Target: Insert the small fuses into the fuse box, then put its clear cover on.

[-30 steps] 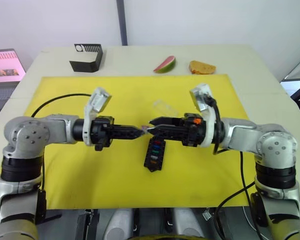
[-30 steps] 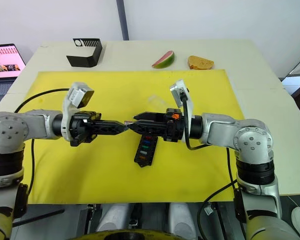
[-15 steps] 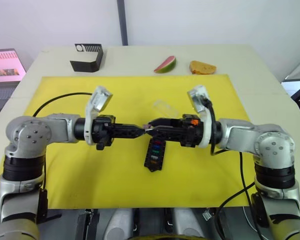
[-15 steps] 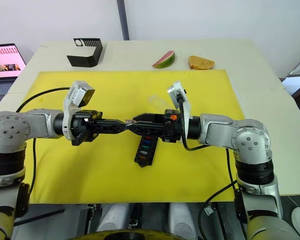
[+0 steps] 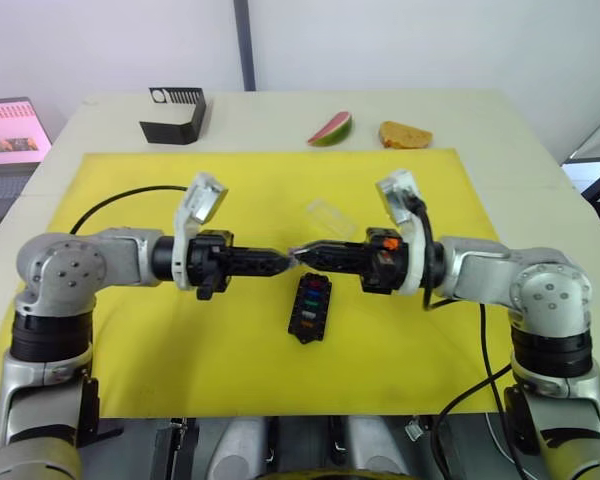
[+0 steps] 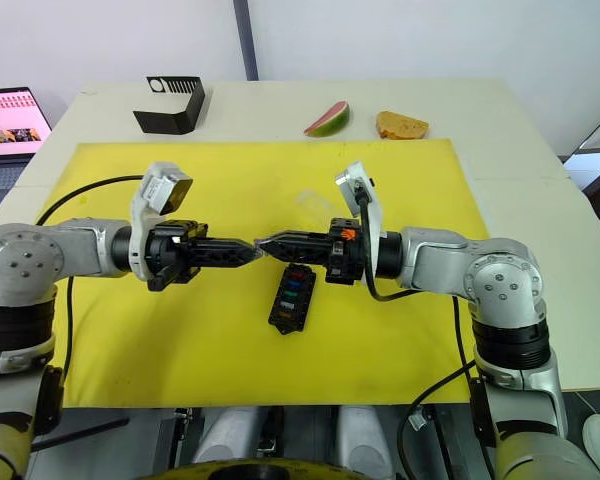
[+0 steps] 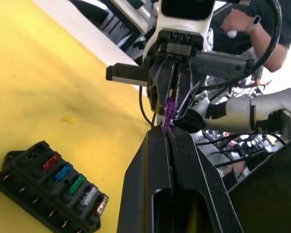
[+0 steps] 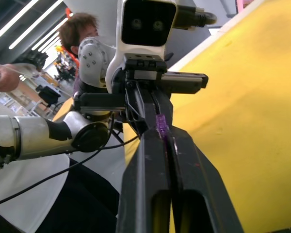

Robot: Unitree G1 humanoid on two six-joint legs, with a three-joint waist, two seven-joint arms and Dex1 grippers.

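Observation:
My left gripper [image 5: 287, 261] and right gripper [image 5: 303, 256] meet tip to tip in the air just above the fuse box [image 5: 309, 308]. A purple fuse [image 7: 169, 109] sits between them. The left fingers are shut on one end of it. In the right wrist view the purple fuse [image 8: 160, 122] is also pinched between the right fingers. The black fuse box [image 7: 53, 187] lies on the yellow mat [image 5: 130, 330] with red, blue, green, grey and amber fuses in one row. The clear cover [image 5: 327, 213] lies on the mat just behind the grippers.
A larger black angular box with a white vent [image 5: 173, 115] stands at the back left of the table. A watermelon slice [image 5: 330, 129] and a piece of bread [image 5: 404, 134] lie at the back. A laptop [image 5: 10, 130] is at the far left. A person [image 7: 254, 29] is on my side of the table.
The right gripper's fingers stood apart around the left gripper's tip and have now closed onto the purple fuse. The left gripper has stayed shut and almost still.

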